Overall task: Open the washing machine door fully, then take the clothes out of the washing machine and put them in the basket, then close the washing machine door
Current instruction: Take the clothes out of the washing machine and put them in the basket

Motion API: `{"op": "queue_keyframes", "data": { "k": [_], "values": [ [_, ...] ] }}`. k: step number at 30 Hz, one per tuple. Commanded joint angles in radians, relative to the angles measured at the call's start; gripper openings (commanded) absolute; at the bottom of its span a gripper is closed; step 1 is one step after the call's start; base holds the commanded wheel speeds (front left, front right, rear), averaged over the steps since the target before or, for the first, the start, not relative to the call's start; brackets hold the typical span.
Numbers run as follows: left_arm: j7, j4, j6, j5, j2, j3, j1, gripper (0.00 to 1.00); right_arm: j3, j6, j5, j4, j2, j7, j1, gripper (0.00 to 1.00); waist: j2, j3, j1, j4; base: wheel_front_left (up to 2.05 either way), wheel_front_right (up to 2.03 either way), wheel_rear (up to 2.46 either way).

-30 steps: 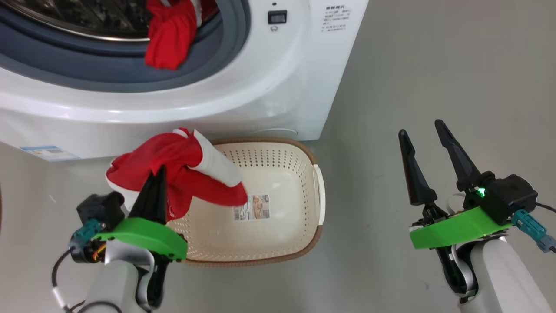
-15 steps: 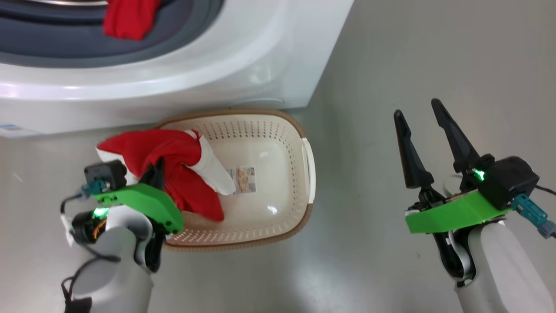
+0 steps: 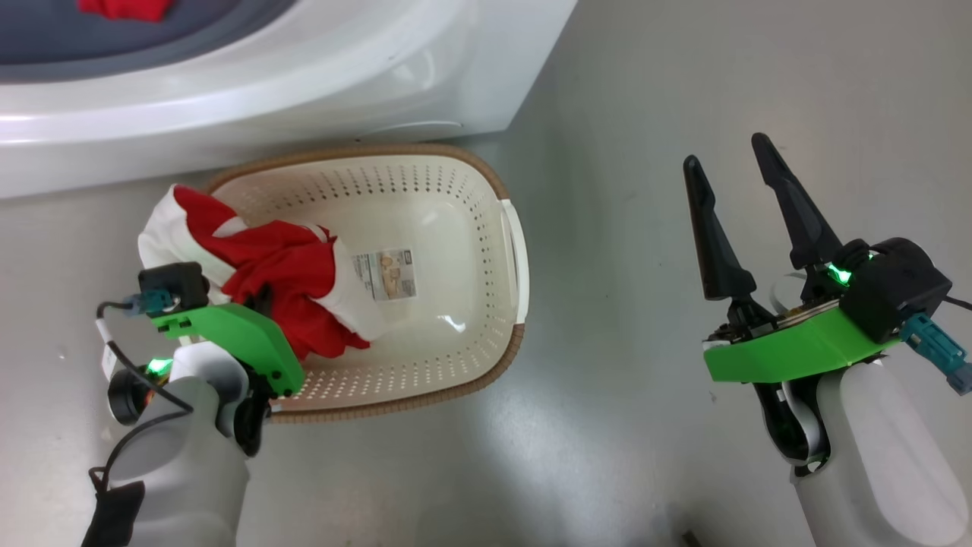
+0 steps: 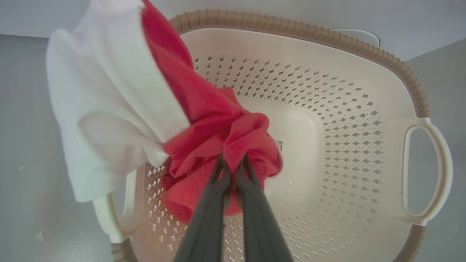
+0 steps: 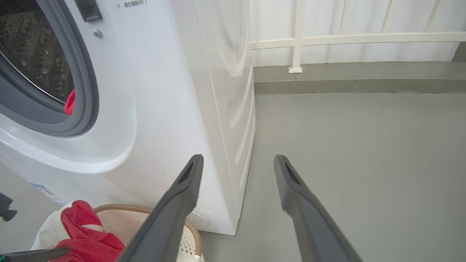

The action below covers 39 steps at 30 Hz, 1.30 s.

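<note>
1. The left gripper [image 4: 233, 160] hangs over the left end of the basket [image 3: 486, 228]. Its jaws are pressed together, clamped on a bunched fold of a red and white garment [image 3: 285, 266].
2. The red part of the garment hangs down inside the basket, close to the left wall. The white part spreads out past the left rim and handle. I cannot tell whether the fabric touches the basket's bottom.
3. The basket stands on the grey floor [image 3: 645, 114] just in front of the washing machine [image 3: 304, 76], near the machine's right front corner. A label [image 3: 385, 275] lies on the basket's bottom, beside the hanging cloth.
4. The right gripper [image 3: 724, 149] hovers above the floor, well to the right of the basket. Its 2 jaws stand wide apart, with bare floor between them.
5. A second red garment [image 3: 121, 7] lies at the machine's opening, on the grey rubber ring [image 5: 87, 91] in front of the perforated steel drum [image 5: 32, 62].
6. In the right wrist view, a white railing [image 5: 298, 36] runs along the wall behind the machine.
</note>
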Motion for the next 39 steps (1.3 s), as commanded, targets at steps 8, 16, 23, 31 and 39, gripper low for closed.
{"op": "queue_keyframes", "data": {
  "k": [8,16,23,31,39],
  "values": [
    [0.013,0.037,-0.019,-0.031,0.033,0.020,-0.008,0.40,0.022,0.006,0.019,-0.017,0.002,-0.006,-0.012,1.00,0.0000,0.025,-0.0001,-0.015,0.00,0.00,0.00],
    [-0.069,0.044,-0.032,-0.038,0.027,-0.003,0.006,1.00,0.009,0.006,0.013,-0.003,0.002,-0.006,-0.008,1.00,0.0000,-0.012,-0.0001,-0.001,0.00,0.00,0.00],
    [-0.179,-0.036,-0.033,-0.017,0.024,-0.021,0.057,1.00,-0.010,0.006,-0.017,0.014,0.002,-0.006,0.018,1.00,0.0000,-0.110,-0.0001,0.034,0.00,0.00,0.00],
    [-0.183,-0.363,-0.019,0.020,0.029,0.040,0.193,1.00,-0.029,0.006,-0.058,0.031,0.002,-0.006,0.038,1.00,0.0000,-0.198,-0.0001,0.073,0.00,0.00,0.00],
    [-0.183,-0.647,0.006,0.084,0.021,0.125,0.338,1.00,-0.054,0.006,-0.082,0.044,0.002,-0.006,0.050,1.00,0.0000,-0.285,-0.0001,0.093,0.00,0.00,0.00]
  ]
}}
